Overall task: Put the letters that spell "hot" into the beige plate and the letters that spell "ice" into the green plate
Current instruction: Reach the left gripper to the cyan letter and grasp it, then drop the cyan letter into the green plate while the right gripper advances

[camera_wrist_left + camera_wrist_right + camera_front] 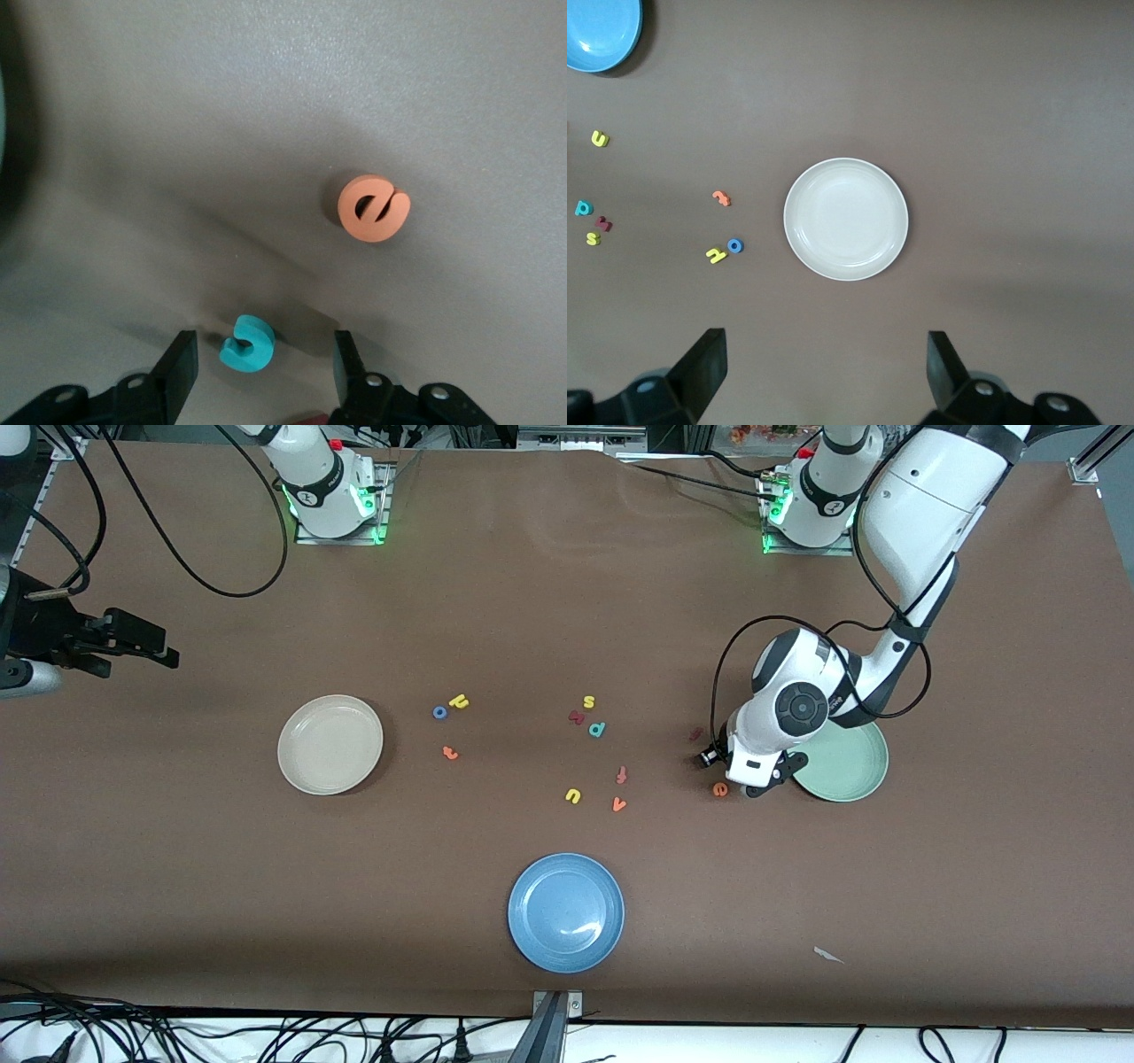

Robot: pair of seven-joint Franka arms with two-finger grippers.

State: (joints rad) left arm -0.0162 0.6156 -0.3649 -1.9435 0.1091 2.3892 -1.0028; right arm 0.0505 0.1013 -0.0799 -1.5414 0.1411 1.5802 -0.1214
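Observation:
My left gripper (265, 343) is low over the table beside the green plate (855, 772). Its jaws are open around the teal c (246, 343), with a gap on each side. The hand (751, 769) hides the c in the front view. The orange e (719, 789) (373, 208) lies just beside it and the dark red i (695, 734) slightly farther from the front camera. The yellow h (458, 701), blue o (439, 711) and orange t (450, 753) lie near the empty beige plate (330, 744). My right gripper (824, 350) waits open, high to the side of the beige plate (846, 219).
A blue plate (565, 911) sits near the table's front edge. Loose letters lie mid-table: yellow s (588, 701), a dark red letter (576, 716), teal p (597, 729), orange f (622, 775), yellow u (573, 795), orange v (618, 804). The left arm overhangs part of the green plate.

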